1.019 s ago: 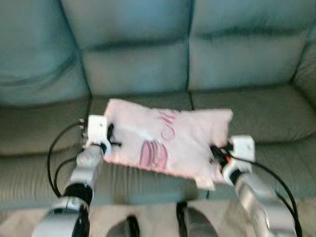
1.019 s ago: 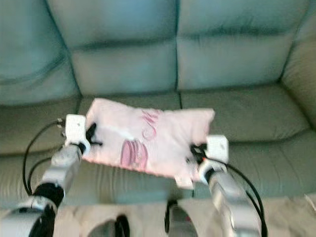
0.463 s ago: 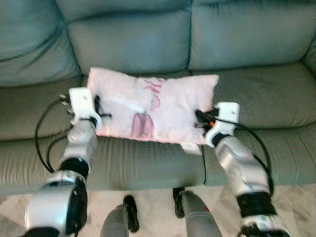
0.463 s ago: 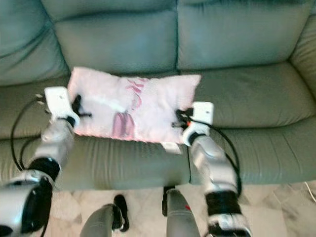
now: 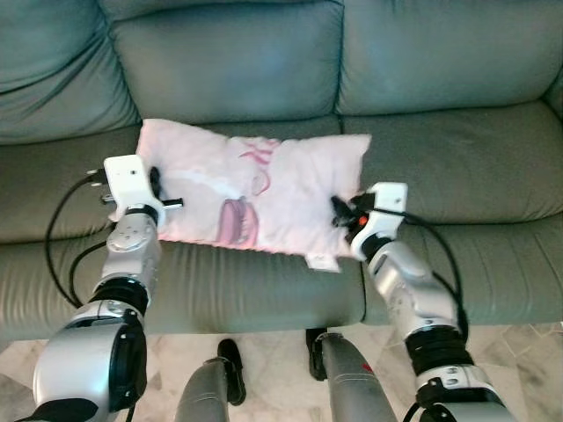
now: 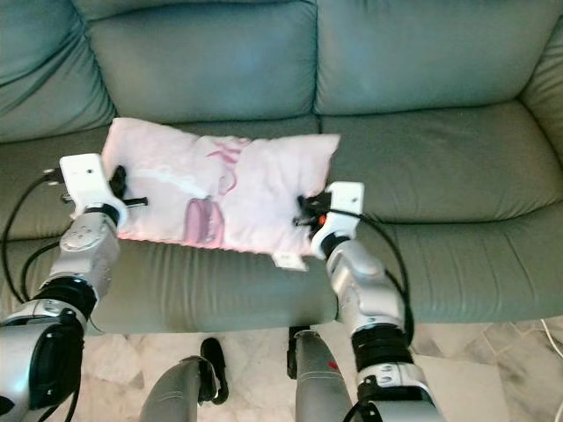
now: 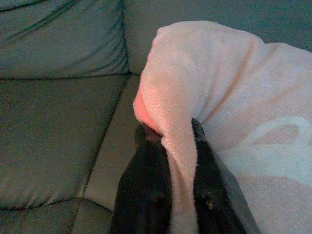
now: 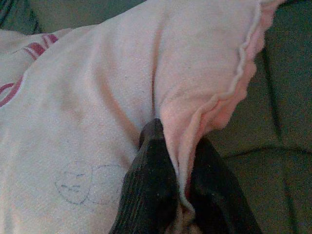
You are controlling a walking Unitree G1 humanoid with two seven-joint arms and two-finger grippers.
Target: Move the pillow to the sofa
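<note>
A pale pink pillow (image 5: 255,189) with a dark pink drawing is held above the seat of the grey-green sofa (image 5: 440,167), over the middle cushion. My left gripper (image 5: 157,189) is shut on the pillow's left edge, and its black fingers (image 7: 146,190) pinch a fold of the fabric (image 7: 178,161). My right gripper (image 5: 341,214) is shut on the pillow's right edge, with the hem (image 8: 195,131) caught between its fingers (image 8: 151,185). A small white tag (image 5: 322,262) hangs at the pillow's front edge.
The sofa's back cushions (image 5: 229,61) rise behind the pillow. Bare seat (image 5: 457,158) stretches to the right and to the left (image 5: 53,185). Pale marble floor (image 5: 281,369) shows below the seat front, with my legs (image 5: 343,378) close against it.
The camera has tilted down and the picture has sharpened. Both grippers have carried the pillow forward and down toward the seat, still holding its two edges.
</note>
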